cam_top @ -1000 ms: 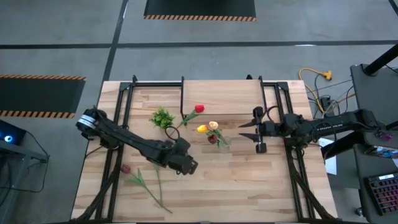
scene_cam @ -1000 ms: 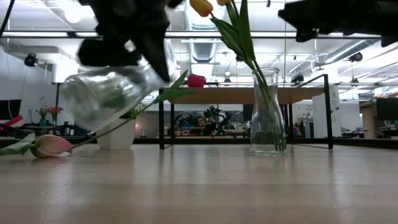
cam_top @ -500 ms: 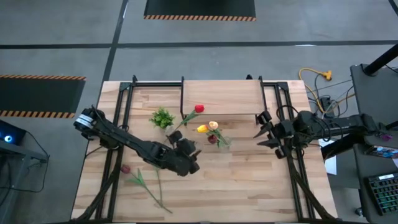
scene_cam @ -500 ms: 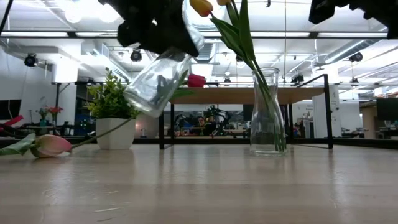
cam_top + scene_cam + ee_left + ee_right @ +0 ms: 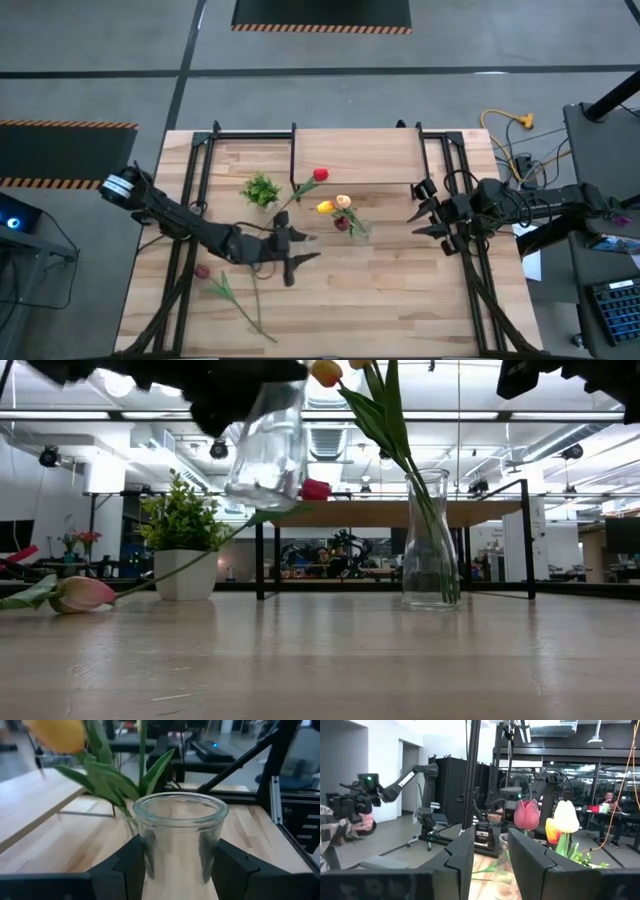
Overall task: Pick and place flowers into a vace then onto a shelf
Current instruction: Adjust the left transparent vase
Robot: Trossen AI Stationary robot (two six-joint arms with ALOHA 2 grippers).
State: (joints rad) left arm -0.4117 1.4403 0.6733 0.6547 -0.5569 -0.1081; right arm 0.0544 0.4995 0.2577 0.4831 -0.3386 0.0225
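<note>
My left gripper (image 5: 290,253) is shut on an empty clear glass vase (image 5: 268,445) above the table's middle. A second glass vase (image 5: 430,540) stands to its right and holds the yellow (image 5: 324,207), peach (image 5: 343,201) and maroon (image 5: 341,223) tulips. The red tulip (image 5: 320,175) rests its head on the shelf (image 5: 360,150), and its stem slants down to the table. A pink tulip (image 5: 203,272) lies flat near the table's left near corner. My right gripper (image 5: 422,207) hovers open right of the flower vase. My left gripper pinches the empty vase between its two fingers (image 5: 132,865), one on each side of the glass body (image 5: 180,845) below the rim. The vase is lifted clear of the table and stands nearly upright, mouth up.
A small bushy green plant in a white pot (image 5: 262,188) stands left of the shelf. Black frame rails (image 5: 205,170) run along the table's left and right sides. Bare tabletop lies in front of the vases (image 5: 380,290). A person shows far off in the right wrist view.
My left gripper has tipped the empty vase from a steep tilt to nearly upright and raised it, shifting slightly toward the table's far edge. My right gripper drew back toward the table's right edge, then stayed still.
</note>
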